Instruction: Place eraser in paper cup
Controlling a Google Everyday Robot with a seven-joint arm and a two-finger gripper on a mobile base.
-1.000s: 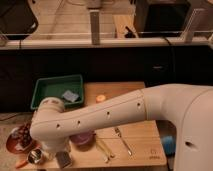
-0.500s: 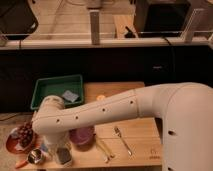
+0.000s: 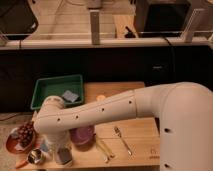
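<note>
Our white arm (image 3: 115, 112) reaches across the wooden surface (image 3: 135, 127) to its near-left corner. The gripper (image 3: 52, 145) hangs low there, beside the purple bowl (image 3: 82, 135); we cannot tell how its jaws stand. A grey block (image 3: 64, 156), part of the gripper itself, shows at its lower end. Small metal cup (image 3: 36, 157) to its left, a plate of grapes (image 3: 22, 135) further left. Green tray (image 3: 55, 90) behind, fork (image 3: 122, 140) to the right. Paper cup hidden from us.
</note>
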